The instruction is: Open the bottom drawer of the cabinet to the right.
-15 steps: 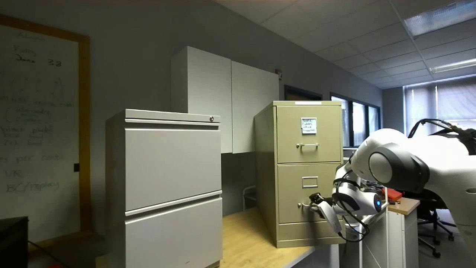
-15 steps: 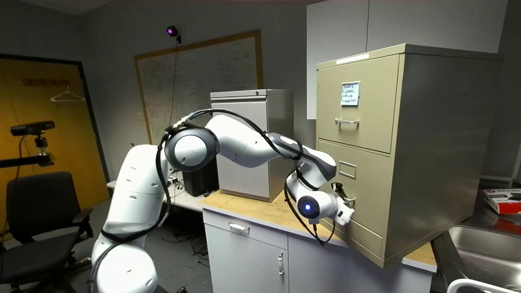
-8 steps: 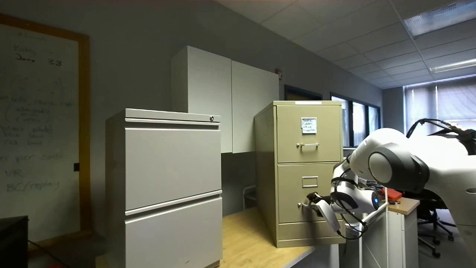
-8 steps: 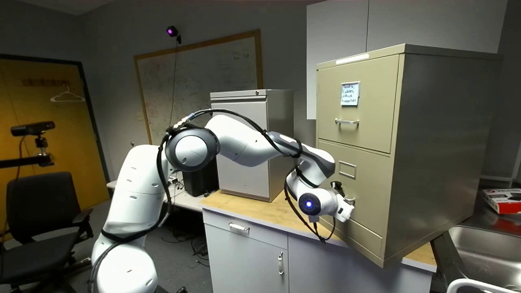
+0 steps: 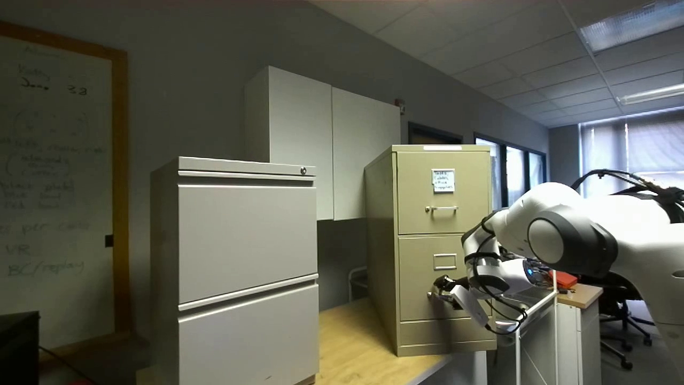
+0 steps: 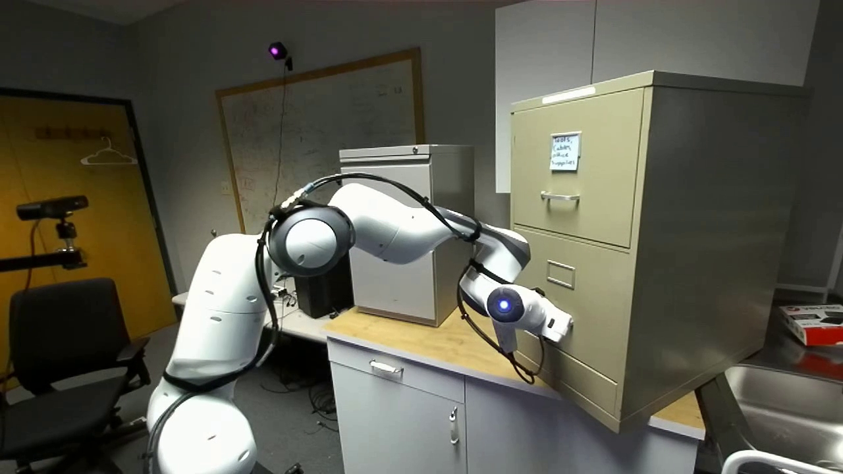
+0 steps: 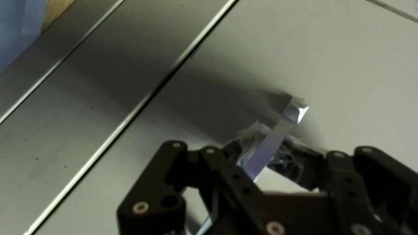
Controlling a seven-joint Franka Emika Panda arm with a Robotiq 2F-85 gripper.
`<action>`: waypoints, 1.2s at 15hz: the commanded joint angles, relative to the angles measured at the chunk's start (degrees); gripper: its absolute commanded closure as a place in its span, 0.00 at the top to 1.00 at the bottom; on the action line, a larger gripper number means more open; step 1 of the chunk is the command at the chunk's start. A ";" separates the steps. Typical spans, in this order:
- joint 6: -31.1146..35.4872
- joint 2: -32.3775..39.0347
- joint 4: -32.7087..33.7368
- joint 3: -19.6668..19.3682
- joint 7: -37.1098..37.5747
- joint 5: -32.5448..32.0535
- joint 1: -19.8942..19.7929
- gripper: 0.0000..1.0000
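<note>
Right of centre in an exterior view, the bottom drawer [image 5: 419,267] sits closed, its handle [image 7: 259,163] straddled by the gripper [image 7: 270,152], presumably for pulling, with the jaws clamped on it.

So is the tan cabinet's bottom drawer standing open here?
No, in an exterior view the bottom drawer sits shut, flush with the top drawer.

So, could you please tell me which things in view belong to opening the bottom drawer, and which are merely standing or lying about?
For the job:
bottom drawer
its handle
tan cabinet
jaws, one on each side of the handle

Merely about:
grey cabinet
whiteboard
chair
sink
box
</note>
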 commanded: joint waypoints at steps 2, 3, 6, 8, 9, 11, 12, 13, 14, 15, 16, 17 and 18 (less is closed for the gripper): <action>-0.52 -5.62 -10.84 1.59 -1.20 -4.05 2.95 0.04; -0.68 -5.77 -11.36 1.65 -1.23 -4.04 2.97 0.04; -1.44 -5.82 -11.52 1.66 -0.99 -3.81 2.64 0.04; -1.56 -5.94 -11.53 1.69 -1.09 -3.76 2.66 0.04; -1.66 -6.06 -11.53 1.71 -1.30 -3.68 2.68 0.04; -1.94 -6.27 -11.54 1.73 -1.85 -3.48 2.66 0.04; -2.20 -6.42 -11.55 1.75 -2.34 -3.21 2.62 0.04; -2.41 -6.61 -11.56 1.77 -2.92 -2.89 2.62 0.04; -2.45 -6.75 -11.58 1.77 -3.24 -2.79 2.66 0.04; -2.32 -6.98 -11.59 1.75 -3.75 -2.75 2.76 0.04; -2.19 -7.15 -11.61 1.71 -4.07 -2.82 2.81 0.04; -1.52 -7.41 -11.62 1.55 -5.16 -2.85 2.97 0.03; -0.72 -7.37 -11.63 1.41 -5.20 -3.51 3.12 0.04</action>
